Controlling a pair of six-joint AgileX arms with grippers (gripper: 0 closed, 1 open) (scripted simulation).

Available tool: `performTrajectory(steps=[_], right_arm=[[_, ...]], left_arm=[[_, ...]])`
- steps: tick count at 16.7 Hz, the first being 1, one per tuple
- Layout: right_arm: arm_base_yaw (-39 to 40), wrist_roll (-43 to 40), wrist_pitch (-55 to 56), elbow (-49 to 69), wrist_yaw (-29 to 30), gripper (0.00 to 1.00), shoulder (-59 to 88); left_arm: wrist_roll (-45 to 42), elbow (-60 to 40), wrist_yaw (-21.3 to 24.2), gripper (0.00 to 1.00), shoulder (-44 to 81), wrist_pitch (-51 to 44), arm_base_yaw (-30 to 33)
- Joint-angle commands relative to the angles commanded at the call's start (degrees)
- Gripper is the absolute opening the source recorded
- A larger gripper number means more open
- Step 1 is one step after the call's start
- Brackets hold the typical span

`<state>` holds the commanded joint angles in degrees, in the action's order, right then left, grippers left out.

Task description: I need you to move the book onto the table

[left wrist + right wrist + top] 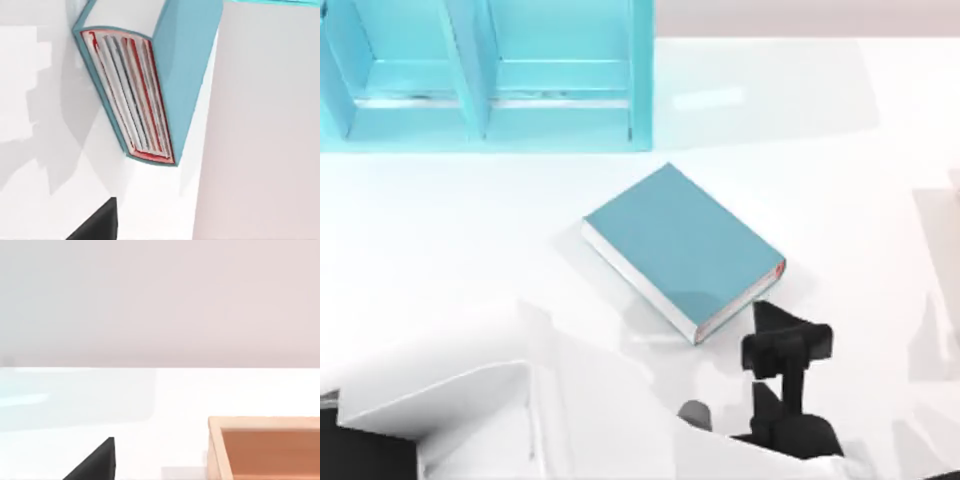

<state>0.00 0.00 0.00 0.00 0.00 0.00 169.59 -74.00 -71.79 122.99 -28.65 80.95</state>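
On the white worktop, the teal book is laid flat, released beside the left pincer, its cover shut.

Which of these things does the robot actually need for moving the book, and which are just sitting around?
Part of the job:
book, lying flat
table, under the book
left gripper, beside the book's corner

Just sitting around:
teal shelf unit
wooden box

One teal book just beyond the left gripper, one white table, one teal shelf unit, one wooden box.
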Motion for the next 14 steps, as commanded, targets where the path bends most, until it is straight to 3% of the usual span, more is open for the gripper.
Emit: performTrajectory(steps=[8, 14], right_arm=[[0.0, 0.0, 0.0, 0.0, 0.0, 1.0, 0.0], [0.0, 0.0, 0.0, 0.0, 0.0, 1.0, 0.0]], left_arm=[[34.0, -6.4, -0.5, 1.0, 3.2, -39.7, 9.5], [41.5, -7.7, -0.5, 1.0, 3.9, -47.8, 11.6]])
